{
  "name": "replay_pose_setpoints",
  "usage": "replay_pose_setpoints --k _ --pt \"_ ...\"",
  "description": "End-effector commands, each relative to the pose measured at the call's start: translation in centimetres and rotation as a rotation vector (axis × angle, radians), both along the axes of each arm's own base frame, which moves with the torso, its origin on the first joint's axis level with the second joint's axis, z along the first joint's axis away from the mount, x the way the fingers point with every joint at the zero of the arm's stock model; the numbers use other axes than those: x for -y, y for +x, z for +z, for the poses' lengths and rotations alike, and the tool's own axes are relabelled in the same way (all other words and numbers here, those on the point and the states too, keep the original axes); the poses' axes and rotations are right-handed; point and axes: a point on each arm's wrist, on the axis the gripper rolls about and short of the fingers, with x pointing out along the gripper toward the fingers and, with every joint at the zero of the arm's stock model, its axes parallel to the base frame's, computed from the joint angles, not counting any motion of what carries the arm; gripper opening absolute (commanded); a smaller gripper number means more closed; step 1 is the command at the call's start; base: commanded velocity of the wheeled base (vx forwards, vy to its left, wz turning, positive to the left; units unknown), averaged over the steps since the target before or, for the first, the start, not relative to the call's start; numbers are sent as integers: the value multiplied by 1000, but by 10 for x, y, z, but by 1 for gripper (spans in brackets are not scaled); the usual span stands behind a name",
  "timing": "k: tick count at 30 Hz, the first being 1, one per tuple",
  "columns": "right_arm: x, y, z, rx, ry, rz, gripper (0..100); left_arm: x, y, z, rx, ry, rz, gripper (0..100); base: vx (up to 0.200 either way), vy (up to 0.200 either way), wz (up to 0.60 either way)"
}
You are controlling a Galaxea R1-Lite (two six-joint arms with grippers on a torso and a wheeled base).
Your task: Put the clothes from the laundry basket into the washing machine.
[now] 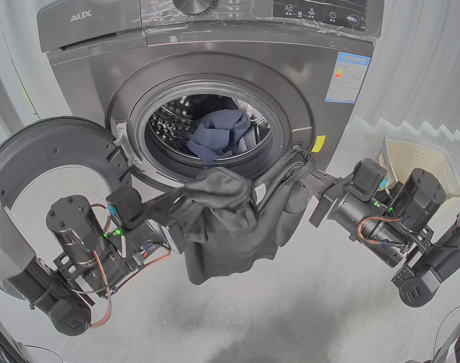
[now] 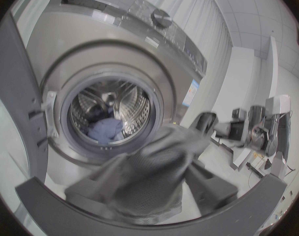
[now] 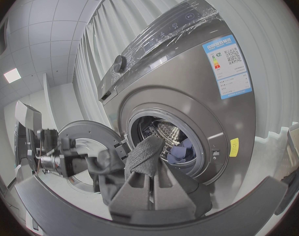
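Dark grey garment (image 1: 230,223) (image 2: 149,177) (image 3: 144,156): hung stretched between both grippers, just in front of the washing machine (image 1: 215,51) and just below the lower rim of its round opening, with the loose lower part drooping toward the grey floor (image 1: 290,303).

Draped at its left end over the left gripper (image 1: 179,202) (image 2: 149,194), opening to let go of the fabric, with fingers (image 2: 87,194) well apart. Held at its right end by the right gripper (image 1: 310,170) (image 3: 152,181), closed nearly flat on a narrow fold, with fingers (image 3: 133,194) almost touching and the fold sticking up beyond the tips toward the opening.

Farther in, inside the drum (image 1: 174,117): lay blue clothes (image 1: 217,134) (image 2: 105,130) (image 3: 180,151), heaped on the bottom, apart from the held piece.

Stood swung fully open at the left, near the left arm: the machine's door (image 1: 53,152).

Sat on the floor at the right, beyond the right arm: a cream laundry basket (image 1: 416,157).
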Motion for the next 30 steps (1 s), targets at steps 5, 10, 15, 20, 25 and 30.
replay_pose_setpoints --k 5,10,15,20,25,30 --pt "8 -6 24 72 49 -9 0 -3 -12 -48 -174 115 -2 100 0 0 0" --pt "9 -5 29 89 60 -12 0 -12 -27 -65 -257 176 -4 100 0 0 0" --pt "8 -6 29 90 58 -7 0 -11 -26 -69 -267 183 -4 100 0 0 0" --pt "8 -6 28 84 55 -6 0 -1 -14 -69 -244 170 -10 100 0 0 0" --pt "7 -5 27 81 55 -12 0 16 -8 -70 -217 160 -59 100 0 0 0" --pt "4 -5 25 73 56 -21 0 25 -3 -67 -194 144 -80 100 0 0 0"
